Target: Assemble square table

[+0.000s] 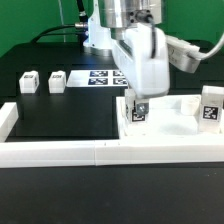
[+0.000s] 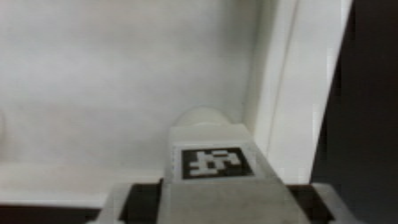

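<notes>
Fingers pinching a leg block over the top

Fingers [image 2: 135, 206] are clamped on the flat sides of a leg block [image 2: 215, 150], tag facing the wrist camera. The block sits just inside the square top [image 1: 172, 126], near its rim; contact unclear. Spare legs [image 1: 28, 82] lie side by side on the counter [image 1: 60, 115]. Likely light, rigid, slick plastic: grip the flat faces, squarely.

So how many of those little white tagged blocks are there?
4 blocks: two side by side at the exterior view's left; one in the gripper at the square top; one at that view's right edge.
</notes>
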`<state>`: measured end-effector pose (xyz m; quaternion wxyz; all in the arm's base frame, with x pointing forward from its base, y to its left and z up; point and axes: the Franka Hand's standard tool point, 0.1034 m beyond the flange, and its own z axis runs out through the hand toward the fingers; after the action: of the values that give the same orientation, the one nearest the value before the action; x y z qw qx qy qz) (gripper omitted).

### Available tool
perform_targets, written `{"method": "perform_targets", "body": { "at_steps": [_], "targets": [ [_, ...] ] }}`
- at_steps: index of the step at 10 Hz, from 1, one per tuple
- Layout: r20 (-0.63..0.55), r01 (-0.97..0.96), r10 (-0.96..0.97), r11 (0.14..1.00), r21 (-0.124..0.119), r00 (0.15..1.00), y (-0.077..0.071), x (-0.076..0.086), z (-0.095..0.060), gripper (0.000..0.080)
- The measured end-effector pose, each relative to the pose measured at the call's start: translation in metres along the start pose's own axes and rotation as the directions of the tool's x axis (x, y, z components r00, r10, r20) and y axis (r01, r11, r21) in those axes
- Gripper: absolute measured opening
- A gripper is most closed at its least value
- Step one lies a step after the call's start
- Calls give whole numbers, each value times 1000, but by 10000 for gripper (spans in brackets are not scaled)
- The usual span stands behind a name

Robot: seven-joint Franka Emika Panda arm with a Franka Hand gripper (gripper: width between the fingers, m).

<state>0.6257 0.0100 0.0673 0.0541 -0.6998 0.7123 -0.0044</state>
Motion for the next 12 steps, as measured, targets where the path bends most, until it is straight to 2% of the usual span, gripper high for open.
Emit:
{"method": "perform_targets", "body": {
  "at_steps": [2, 3, 7, 8, 10, 11, 12],
  "targets": [
    [37, -312, 311, 950, 13, 950, -1, 1, 1, 290],
    [41, -370, 369, 929, 14, 929, -1, 1, 1, 290],
    [20, -413, 413, 911, 18, 911, 1, 3, 0, 298],
    [20, -409, 408, 913, 18, 913, 1, 3, 0, 324],
    [21, -407, 407, 913, 18, 913, 1, 2, 1, 581],
    [26, -380, 380, 925, 22, 925, 2, -1, -4, 581],
    [38, -283, 282, 958, 34, 959, 3, -5, -19, 639]
  ]
}}
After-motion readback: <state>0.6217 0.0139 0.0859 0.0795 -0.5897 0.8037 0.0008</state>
